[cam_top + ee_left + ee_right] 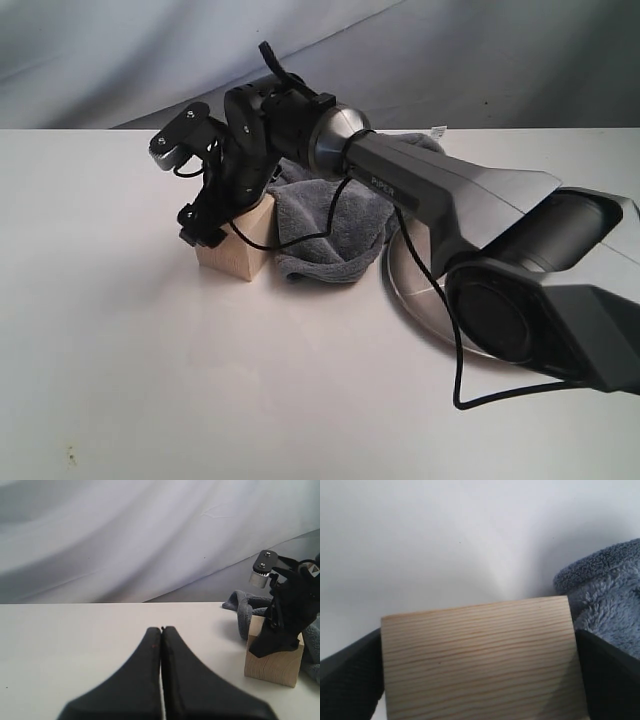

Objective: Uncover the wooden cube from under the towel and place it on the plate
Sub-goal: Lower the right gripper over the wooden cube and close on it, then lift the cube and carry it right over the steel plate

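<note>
The pale wooden cube (243,247) stands uncovered on the white table, just left of the crumpled blue-grey towel (330,225). My right gripper (212,228) reaches across from the right and comes down over the cube. In the right wrist view both black fingers (350,675) press against opposite sides of the cube (480,655), with the towel (607,595) touching it on one side. The steel plate (415,285) lies right of the towel, mostly hidden under the right arm. My left gripper (161,630) is shut and empty, hovering over bare table, apart from the cube (272,667).
The right arm's body (470,200) and its cable (455,340) cross over the plate and towel. A grey cloth backdrop (120,60) hangs behind the table's far edge. White tabletop (200,380) stretches left of and in front of the cube.
</note>
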You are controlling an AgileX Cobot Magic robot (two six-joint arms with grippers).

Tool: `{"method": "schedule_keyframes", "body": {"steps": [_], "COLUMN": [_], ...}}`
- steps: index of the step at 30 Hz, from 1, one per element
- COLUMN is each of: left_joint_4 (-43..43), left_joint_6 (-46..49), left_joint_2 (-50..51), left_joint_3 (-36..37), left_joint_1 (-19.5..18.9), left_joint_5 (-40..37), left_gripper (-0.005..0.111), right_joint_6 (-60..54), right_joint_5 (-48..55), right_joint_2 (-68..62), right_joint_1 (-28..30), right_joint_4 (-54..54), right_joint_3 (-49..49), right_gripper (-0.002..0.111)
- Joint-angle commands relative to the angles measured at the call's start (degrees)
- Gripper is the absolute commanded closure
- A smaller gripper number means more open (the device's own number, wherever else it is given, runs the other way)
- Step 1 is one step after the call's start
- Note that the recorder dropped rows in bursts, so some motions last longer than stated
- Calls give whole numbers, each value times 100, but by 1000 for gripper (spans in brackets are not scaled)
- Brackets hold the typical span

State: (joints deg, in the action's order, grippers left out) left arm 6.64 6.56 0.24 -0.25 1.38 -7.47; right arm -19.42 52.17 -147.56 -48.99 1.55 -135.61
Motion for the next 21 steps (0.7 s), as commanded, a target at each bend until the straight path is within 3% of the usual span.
{"method": "schedule_keyframes", "body": {"steps": [1, 4, 10, 21], "left_joint_4": [4, 4, 4, 4], "left_joint_6": [-14, -14, -14, -14], "left_joint_2": [-24, -24, -24, -24], "left_joint_3": [25, 25, 25, 25], "left_joint_1": [-13, -13, -13, -13], "left_joint_5": [2, 2, 2, 2], "left_gripper": [107, 107, 107, 107], "right_joint_6": [-4, -29, -381, -299], "right_joint_5": [-3, 6, 6, 838], "right_joint_2": [24, 72, 321, 1443], "right_joint_1": [36, 24, 24, 24], "right_joint_4": [415, 459, 1203, 888], "right_joint_3": [-15, -15, -15, -15], "right_gripper": [93, 108, 108, 108]}}
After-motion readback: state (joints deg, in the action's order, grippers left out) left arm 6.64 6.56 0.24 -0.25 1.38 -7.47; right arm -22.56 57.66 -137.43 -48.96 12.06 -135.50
